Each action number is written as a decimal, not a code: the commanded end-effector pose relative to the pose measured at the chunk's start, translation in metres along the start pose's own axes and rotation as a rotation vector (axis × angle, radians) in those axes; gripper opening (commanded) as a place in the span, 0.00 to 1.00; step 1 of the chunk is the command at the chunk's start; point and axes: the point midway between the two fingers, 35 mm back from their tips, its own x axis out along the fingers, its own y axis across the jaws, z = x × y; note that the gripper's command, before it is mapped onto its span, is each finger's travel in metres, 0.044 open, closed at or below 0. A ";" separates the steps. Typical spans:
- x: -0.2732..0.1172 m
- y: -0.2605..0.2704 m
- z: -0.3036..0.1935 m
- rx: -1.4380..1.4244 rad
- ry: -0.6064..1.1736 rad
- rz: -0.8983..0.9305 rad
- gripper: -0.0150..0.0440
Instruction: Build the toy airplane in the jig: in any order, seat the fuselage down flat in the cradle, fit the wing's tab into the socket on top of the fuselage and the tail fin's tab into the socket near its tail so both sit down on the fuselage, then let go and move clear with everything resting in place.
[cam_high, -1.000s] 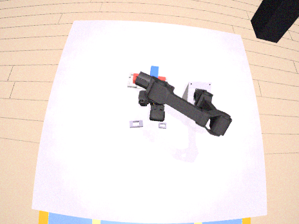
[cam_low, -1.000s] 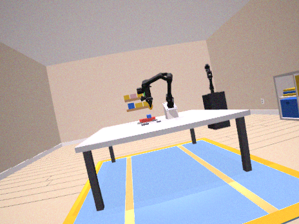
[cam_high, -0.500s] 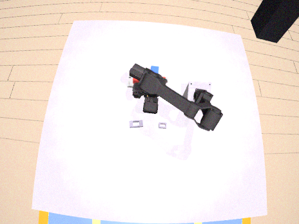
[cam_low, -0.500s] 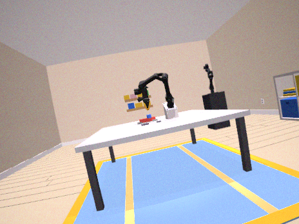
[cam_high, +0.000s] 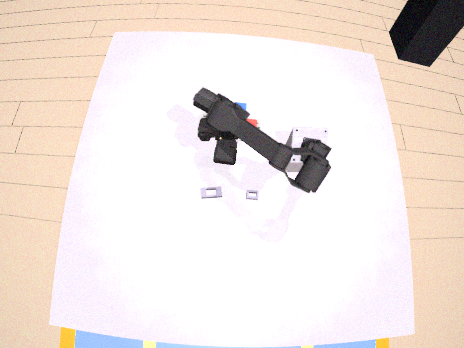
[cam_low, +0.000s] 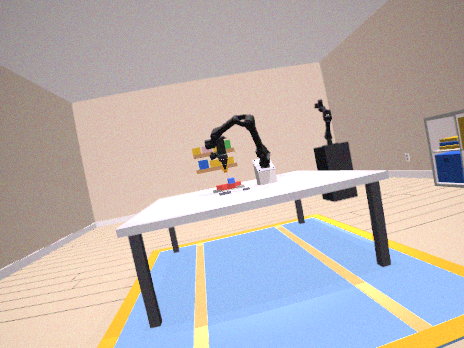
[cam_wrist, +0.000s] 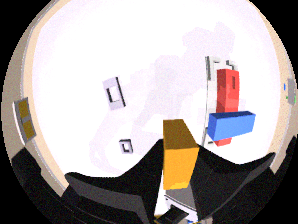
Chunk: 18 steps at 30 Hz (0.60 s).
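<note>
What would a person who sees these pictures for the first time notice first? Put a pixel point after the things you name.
Probably the orange block (cam_wrist: 180, 167), held in the gripper (cam_high: 225, 139) (cam_low: 224, 169) (cam_wrist: 180, 187) above the white table (cam_high: 150, 280) (cam_low: 175, 212) (cam_wrist: 65, 65). Next, the red fuselage (cam_high: 252, 122) (cam_low: 221, 187) (cam_wrist: 228, 92) in its pale cradle (cam_wrist: 210, 75), with the blue wing (cam_high: 241, 106) (cam_low: 231, 180) (cam_wrist: 232, 125) lying across it.

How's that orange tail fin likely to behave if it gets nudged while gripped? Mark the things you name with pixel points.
The orange tail fin (cam_wrist: 180, 160) looks like a rigid block, so it probably won't bend. Its flat faces, pinched in the gripper (cam_wrist: 175, 150), should resist rolling. With one end sticking out past the fingers, a bump there might tilt it.
</note>
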 end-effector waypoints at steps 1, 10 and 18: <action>0.001 -0.010 0.007 -0.006 -0.001 -0.003 0.25; 0.007 -0.033 0.021 -0.009 -0.002 -0.003 0.25; 0.013 -0.054 0.032 -0.010 -0.003 -0.002 0.25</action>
